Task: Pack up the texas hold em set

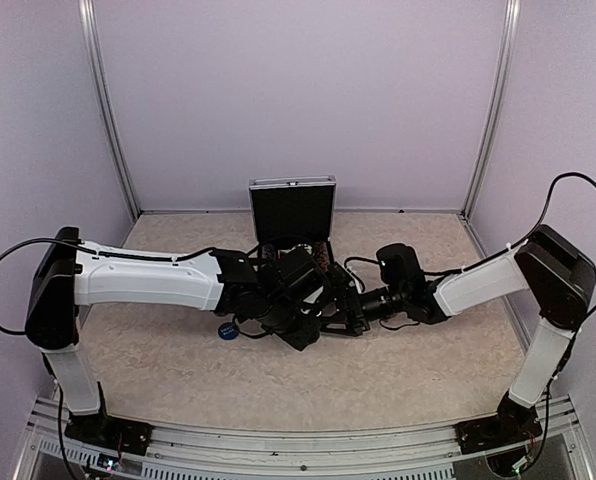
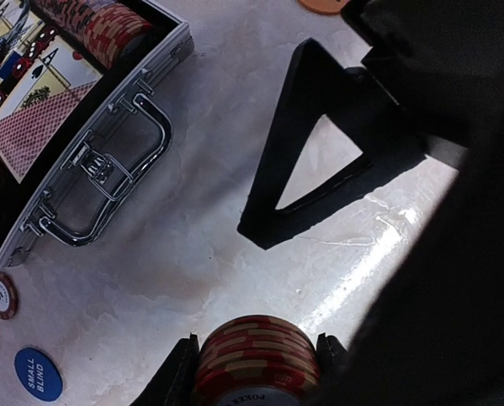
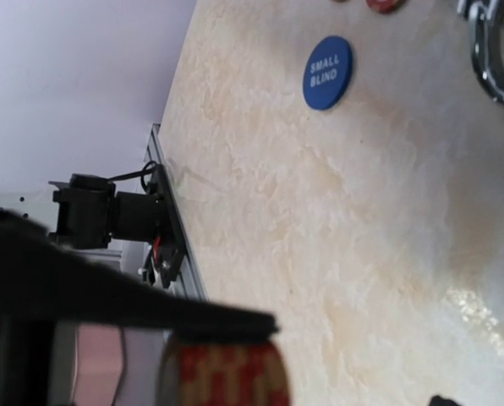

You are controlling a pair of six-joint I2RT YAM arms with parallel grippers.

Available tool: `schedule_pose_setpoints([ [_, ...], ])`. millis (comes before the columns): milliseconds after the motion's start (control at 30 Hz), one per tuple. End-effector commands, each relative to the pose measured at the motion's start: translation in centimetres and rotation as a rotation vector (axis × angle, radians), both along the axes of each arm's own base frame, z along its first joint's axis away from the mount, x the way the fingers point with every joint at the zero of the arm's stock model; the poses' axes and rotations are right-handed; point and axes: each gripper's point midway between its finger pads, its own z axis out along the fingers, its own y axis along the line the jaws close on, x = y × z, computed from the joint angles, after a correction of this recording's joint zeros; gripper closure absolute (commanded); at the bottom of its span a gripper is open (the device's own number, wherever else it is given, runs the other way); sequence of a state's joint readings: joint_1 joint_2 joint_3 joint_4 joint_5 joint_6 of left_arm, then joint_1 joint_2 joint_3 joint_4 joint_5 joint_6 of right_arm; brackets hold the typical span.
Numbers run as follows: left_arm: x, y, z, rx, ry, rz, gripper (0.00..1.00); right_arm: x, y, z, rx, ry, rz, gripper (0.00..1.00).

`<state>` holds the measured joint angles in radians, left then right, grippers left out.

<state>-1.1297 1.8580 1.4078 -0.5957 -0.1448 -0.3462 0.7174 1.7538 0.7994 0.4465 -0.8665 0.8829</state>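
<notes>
Texas hold em set: the case [image 1: 292, 205] is placed open at the far centre of the surface [image 1: 428, 370], with its lid upright.
A stack of orange-red chips [image 2: 256, 347] is gripped between the fingers of the left pincer [image 2: 256, 365], on the near side of the case handle [image 2: 108, 182]. Card decks [image 2: 41, 110] and a row of chips [image 2: 100, 25] are seated in the black lining. A blue SMALL BLIND button [image 2: 38, 374] and two single chips [image 2: 0, 293] are laid flat on the surface to the near left of the case. A dark triangle [image 2: 320, 161] is seen apart from the case, on its handle side. The right pincer [image 1: 350, 312] is open.
</notes>
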Motion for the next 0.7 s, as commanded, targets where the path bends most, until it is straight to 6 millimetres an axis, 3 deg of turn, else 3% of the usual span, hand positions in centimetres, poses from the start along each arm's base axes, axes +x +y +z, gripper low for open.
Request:
schedule_pose_setpoints([
  [0,0.4,-1.8,2.1,-0.06,-0.034,-0.016,1.0,-1.6,1.1,-0.7,0.022,0.031,0.065,0.11],
  [667,-0.2,-2.7,2.2,-0.064,-0.04,-0.044,1.0,-2.8,3.8,-1.7,0.039,0.071,0.126,0.15],
])
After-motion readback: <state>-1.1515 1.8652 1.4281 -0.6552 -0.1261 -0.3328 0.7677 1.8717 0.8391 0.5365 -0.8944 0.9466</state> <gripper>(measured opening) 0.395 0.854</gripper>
